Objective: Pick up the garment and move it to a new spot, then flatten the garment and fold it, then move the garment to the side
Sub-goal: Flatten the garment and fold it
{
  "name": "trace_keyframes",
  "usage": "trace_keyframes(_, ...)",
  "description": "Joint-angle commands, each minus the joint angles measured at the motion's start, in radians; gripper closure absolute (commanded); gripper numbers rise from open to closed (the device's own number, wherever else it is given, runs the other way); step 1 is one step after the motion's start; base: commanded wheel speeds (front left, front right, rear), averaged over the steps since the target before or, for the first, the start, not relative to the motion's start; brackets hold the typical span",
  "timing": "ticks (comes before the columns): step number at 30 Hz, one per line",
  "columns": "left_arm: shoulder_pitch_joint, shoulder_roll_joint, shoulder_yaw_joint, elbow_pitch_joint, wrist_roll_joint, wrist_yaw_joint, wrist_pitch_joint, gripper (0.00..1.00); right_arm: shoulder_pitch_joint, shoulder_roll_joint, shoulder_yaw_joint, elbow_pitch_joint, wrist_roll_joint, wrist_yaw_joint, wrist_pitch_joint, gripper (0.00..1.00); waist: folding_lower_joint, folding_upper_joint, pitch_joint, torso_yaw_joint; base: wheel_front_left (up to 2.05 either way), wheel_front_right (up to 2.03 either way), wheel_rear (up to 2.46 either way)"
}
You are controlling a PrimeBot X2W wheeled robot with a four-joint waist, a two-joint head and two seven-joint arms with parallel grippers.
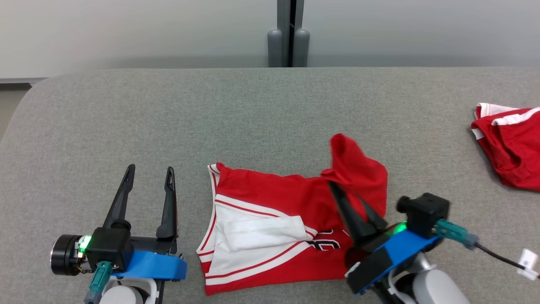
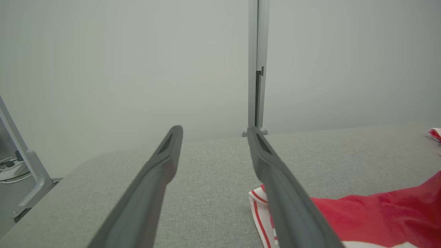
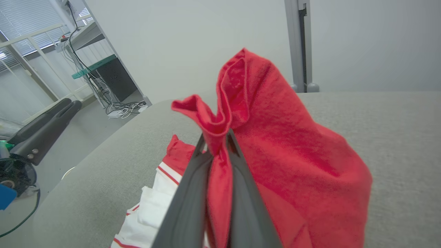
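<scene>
The garment (image 1: 274, 198) is a red jersey with white trim and a dark number, lying rumpled near the front of the grey table. My right gripper (image 1: 337, 185) is shut on a fold of its red cloth at the right end, which stands bunched above the fingertips (image 3: 237, 151); the pinched garment (image 3: 286, 148) rises in the right wrist view. My left gripper (image 1: 149, 173) stands open with nothing in it, left of the jersey and apart from it. In the left wrist view its fingers (image 2: 275, 179) frame bare table and wall.
A second red and white garment (image 1: 510, 143) lies at the table's right edge. The grey padded table (image 1: 168, 118) stretches back to a pale wall with a grey post (image 1: 289, 33). Off the table's left lie cables and metal railings (image 3: 113, 103).
</scene>
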Motion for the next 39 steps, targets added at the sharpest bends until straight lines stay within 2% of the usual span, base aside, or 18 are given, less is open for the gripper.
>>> trace_keyframes(1,-0.021,-0.003,-0.001,0.003,0.006,-0.004,-0.004,0.0,-0.037,0.016,0.062,0.025,0.03,0.0,-0.004,1.0,0.0001,0.0,0.013,0.016,0.0,0.0,0.0)
trace_keyframes(3,-0.027,-0.009,-0.003,0.001,0.006,-0.006,-0.004,0.0,-0.07,0.027,0.126,0.062,0.064,0.0,-0.018,1.0,0.0001,0.0,0.026,0.029,0.0,0.0,0.0)
trace_keyframes(4,-0.037,-0.017,-0.006,0.001,0.008,-0.008,-0.004,0.0,-0.106,0.037,0.192,0.109,0.101,0.0,-0.036,1.0,0.0001,0.0,0.044,0.045,0.0,0.0,0.0)
trace_keyframes(7,-0.046,-0.025,-0.009,0.004,0.01,-0.012,-0.004,0.0,-0.141,0.038,0.251,0.167,0.13,0.0,-0.058,1.0,0.0001,0.0,0.059,0.058,0.0,0.0,0.0)
trace_keyframes(13,-0.08,-0.039,-0.004,0.018,0.019,-0.026,-0.004,0.0,-0.255,0.039,0.428,0.341,0.279,0.0,-0.159,1.0,0.0001,0.0,0.103,0.083,0.0,0.0,0.0)
trace_keyframes(17,-0.085,-0.045,0.001,0.023,0.025,-0.028,-0.004,0.0,-0.301,0.039,0.489,0.402,0.326,0.0,-0.195,1.0,0.0001,0.0,0.113,0.084,0.0,0.0,0.0)
trace_keyframes(18,-0.088,-0.048,0.002,0.024,0.027,-0.031,-0.004,0.0,-0.315,0.039,0.507,0.418,0.342,0.0,-0.206,0.74,0.0001,0.0,0.115,0.084,0.0,0.0,0.0)
trace_keyframes(19,-0.09,-0.05,0.003,0.026,0.029,-0.033,-0.004,0.0,-0.33,0.039,0.522,0.435,0.353,0.0,-0.218,0.32,0.0001,0.0,0.117,0.083,0.0,0.0,0.0)
trace_keyframes(20,-0.092,-0.053,0.004,0.028,0.028,-0.035,-0.004,0.0,-0.343,0.039,0.536,0.451,0.363,0.0,-0.228,0.0,0.0001,0.0,0.118,0.083,0.0,0.0,0.0)
trace_keyframes(25,-0.095,-0.059,0.013,0.034,0.037,-0.042,-0.004,0.0,-0.4,0.039,0.58,0.462,0.372,0.0,-0.274,0.0,0.0001,0.0,0.118,0.076,0.0,0.0,0.0)
trace_keyframes(27,-0.092,-0.062,0.017,0.035,0.04,-0.043,-0.004,0.0,-0.417,0.039,0.572,0.437,0.35,0.0,-0.281,0.0,0.0001,0.0,0.115,0.071,0.0,0.0,0.0)
trace_keyframes(30,-0.08,-0.063,0.025,0.034,0.046,-0.042,-0.004,0.0,-0.422,0.039,0.483,0.349,0.275,0.0,-0.283,0.0,0.0001,0.0,0.111,0.059,0.0,0.0,0.0)
trace_keyframes(33,-0.062,-0.061,0.042,0.032,0.048,-0.038,-0.004,0.0,-0.352,0.027,0.301,0.241,0.103,0.0,-0.283,0.0,0.0001,0.0,0.1,0.037,0.0,0.0,0.0)
trace_keyframes(39,-0.038,-0.059,0.06,0.047,0.048,-0.036,-0.004,0.0,-0.192,-0.021,0.013,0.12,-0.061,0.0,-0.283,0.0,0.0001,0.0,0.068,0.002,0.0,0.0,0.0)
